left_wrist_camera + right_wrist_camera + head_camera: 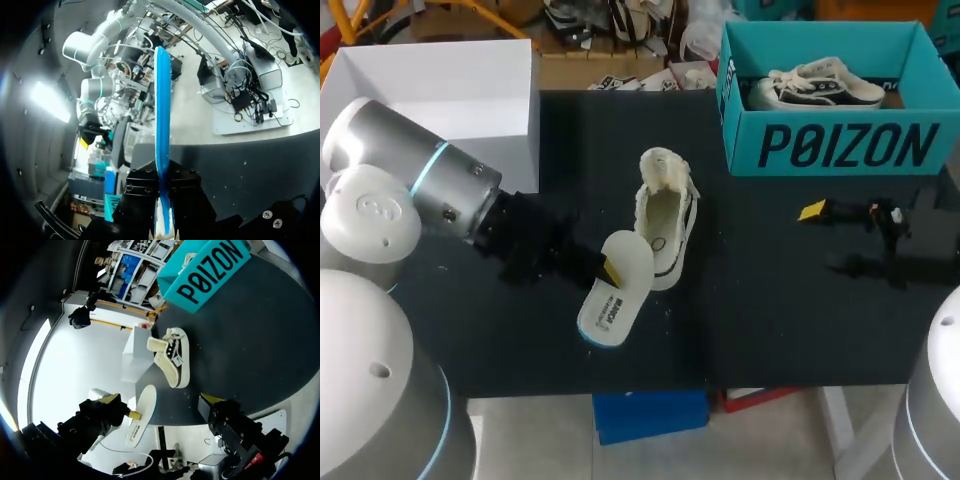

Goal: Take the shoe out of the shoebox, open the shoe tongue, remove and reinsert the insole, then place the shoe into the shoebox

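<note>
Left gripper (603, 268) clamped on insole (612, 300), lower centre of the head view, just beside shoe (665, 215) mid-frame. Right gripper (845, 212) fingers apart, empty, at right. Risk: insole slips or buckles at shoe mouth; unheld shoe could skid.

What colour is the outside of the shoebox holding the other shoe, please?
Teal with black lettering; the shoebox shows best in the head view.

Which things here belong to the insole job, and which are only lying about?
Job: shoe, insole in left claw, shoebox.
Lying about: second shoe in the shoebox, white box.
</note>
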